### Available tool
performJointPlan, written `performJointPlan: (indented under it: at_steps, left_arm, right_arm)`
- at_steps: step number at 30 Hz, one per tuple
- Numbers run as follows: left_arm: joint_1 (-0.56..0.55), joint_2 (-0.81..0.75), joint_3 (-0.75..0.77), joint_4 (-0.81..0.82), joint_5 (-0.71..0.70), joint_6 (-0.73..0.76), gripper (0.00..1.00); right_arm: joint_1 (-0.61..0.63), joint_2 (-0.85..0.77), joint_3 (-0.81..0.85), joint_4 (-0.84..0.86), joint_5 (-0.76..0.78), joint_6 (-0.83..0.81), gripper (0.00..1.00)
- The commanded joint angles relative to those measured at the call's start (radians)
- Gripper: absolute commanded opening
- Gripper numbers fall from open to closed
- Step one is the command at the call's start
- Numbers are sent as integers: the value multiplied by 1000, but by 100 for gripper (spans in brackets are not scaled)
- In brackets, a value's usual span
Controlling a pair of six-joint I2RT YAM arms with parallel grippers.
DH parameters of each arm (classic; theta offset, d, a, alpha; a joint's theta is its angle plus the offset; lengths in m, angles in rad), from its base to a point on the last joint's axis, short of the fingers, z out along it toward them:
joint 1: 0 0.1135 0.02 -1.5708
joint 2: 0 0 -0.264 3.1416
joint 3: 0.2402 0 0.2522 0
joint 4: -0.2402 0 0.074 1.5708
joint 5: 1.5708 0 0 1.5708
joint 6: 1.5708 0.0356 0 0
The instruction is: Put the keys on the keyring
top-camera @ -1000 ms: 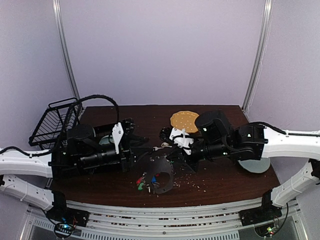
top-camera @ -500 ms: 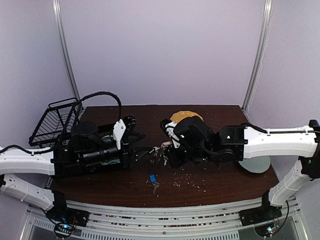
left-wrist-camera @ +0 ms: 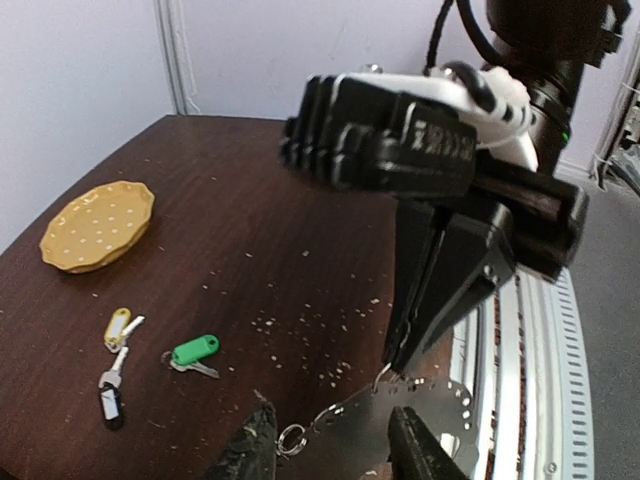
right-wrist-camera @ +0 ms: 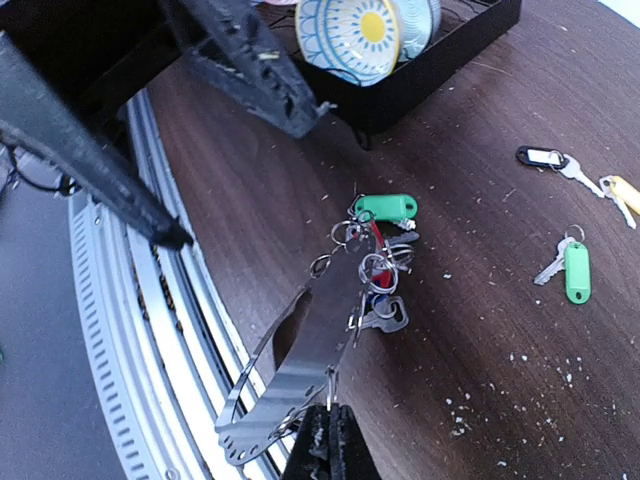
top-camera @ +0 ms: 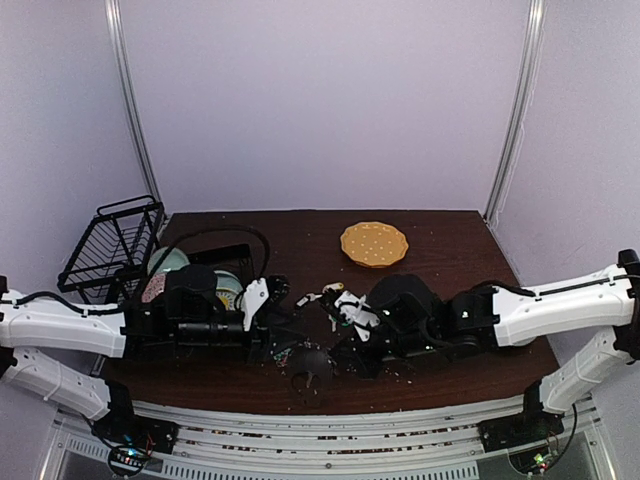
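Near edge of table [right-wrist-camera: 480,330]: right gripper [right-wrist-camera: 325,440] pinched shut on the keyring [right-wrist-camera: 300,345], which sits tilted. Its lower end is cropped in the left wrist view. Bunch of keys [right-wrist-camera: 378,255] (green, red, blue tags) is tangled at its upper end, count unclear. Left gripper [left-wrist-camera: 335,445] has jaws apart, short of the ring; tips in view, not touching it. Mid-table, bare wood around: green-tag key [right-wrist-camera: 575,272], black-tag key [right-wrist-camera: 545,157], cream-tag key [right-wrist-camera: 622,190]. Towards the far edge: orange plate [top-camera: 374,243].

Right gripper [left-wrist-camera: 393,362] pinches the keyring [left-wrist-camera: 432,400]; three tagged keys [left-wrist-camera: 195,352] lie loose.
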Motion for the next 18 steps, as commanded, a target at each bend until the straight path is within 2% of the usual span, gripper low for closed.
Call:
performJointPlan:
  at_steps: [1, 5, 10, 14, 18]
  left_arm:
    - [4, -6, -10, 71, 147, 50, 43]
    - [3, 66, 33, 54, 111, 32, 40]
    - [-4, 123, 28, 93, 148, 66, 39]
    - [-7, 104, 0, 107, 216, 82, 35]
    - [-22, 82, -9, 111, 158, 106, 29]
  right_arm:
    - [-6, -103, -112, 239, -109, -160, 0]
    - [-6, -56, -81, 220, -81, -187, 0]
    - [-4, -43, -132, 329, -113, -201, 0]
    - [-4, -69, -150, 349, -99, -236, 0]
    - [7, -90, -151, 352, -64, -279, 0]
